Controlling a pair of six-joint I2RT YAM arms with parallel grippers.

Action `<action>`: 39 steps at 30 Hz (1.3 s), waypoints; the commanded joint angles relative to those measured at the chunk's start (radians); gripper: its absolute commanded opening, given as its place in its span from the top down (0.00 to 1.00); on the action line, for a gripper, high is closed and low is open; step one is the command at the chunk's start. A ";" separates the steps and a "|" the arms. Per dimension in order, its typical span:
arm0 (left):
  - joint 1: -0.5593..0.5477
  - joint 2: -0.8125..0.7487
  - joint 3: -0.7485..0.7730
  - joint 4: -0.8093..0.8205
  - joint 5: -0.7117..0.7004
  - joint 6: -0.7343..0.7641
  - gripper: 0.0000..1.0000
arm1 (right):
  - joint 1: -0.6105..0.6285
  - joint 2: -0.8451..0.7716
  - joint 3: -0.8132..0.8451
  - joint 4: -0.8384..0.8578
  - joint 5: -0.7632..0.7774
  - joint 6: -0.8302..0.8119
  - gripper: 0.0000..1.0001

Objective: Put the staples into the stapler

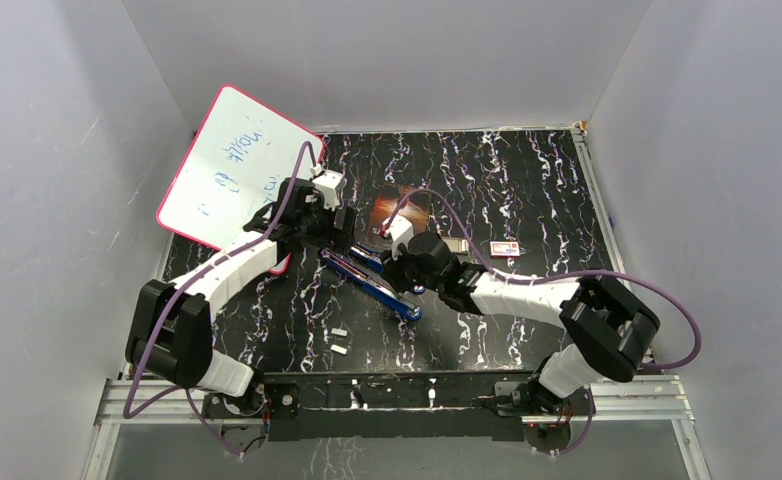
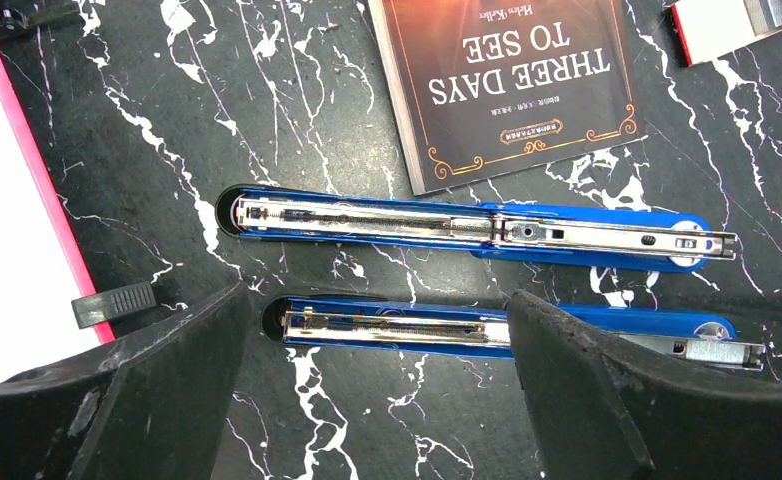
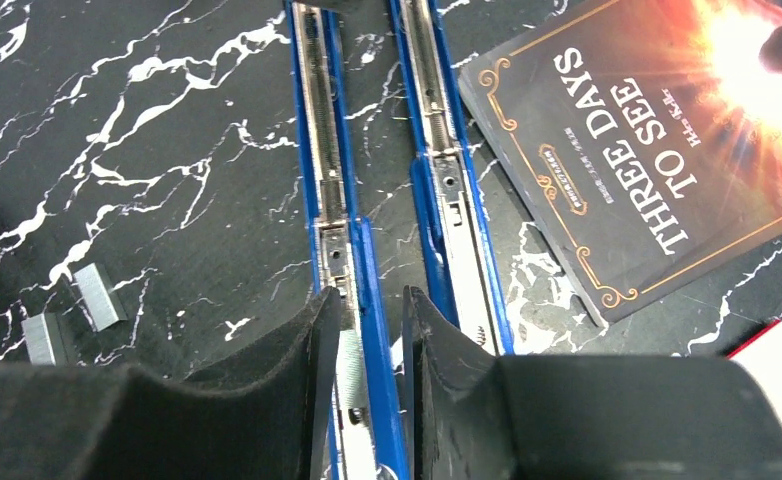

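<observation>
My right gripper [image 3: 369,300]: fingers part open above one end of near stapler [image 3: 335,190]. My left gripper [image 2: 377,300]: jaws wide apart, well above staplers, holding nothing.
Whiteboard [image 1: 232,170]: blue scribble, not readable.
Book [image 2: 517,90]: "THREE DAYS TO SEE".
Far stapler [image 2: 467,228]: opened flat like near one, just beside book edge; gap between them narrow.
Staples [image 3: 99,295]: two strips on table [image 1: 527,180], free room around.
Both my arms bent inward.

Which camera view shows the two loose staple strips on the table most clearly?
The right wrist view: both staple strips lie large and unobstructed at lower left. The top external view shows them only as two tiny pale specks. The left wrist view does not show them.
</observation>
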 commanded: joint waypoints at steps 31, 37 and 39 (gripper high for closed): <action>-0.005 -0.035 0.006 -0.015 -0.009 0.014 0.02 | -0.061 0.143 0.087 -0.044 -0.165 0.037 0.64; -0.005 -0.036 0.006 -0.015 -0.009 0.014 0.02 | -0.062 0.122 0.066 -0.086 -0.146 0.028 0.64; -0.005 -0.036 0.006 -0.015 -0.009 0.013 0.02 | -0.062 0.104 0.053 -0.099 -0.139 0.024 0.64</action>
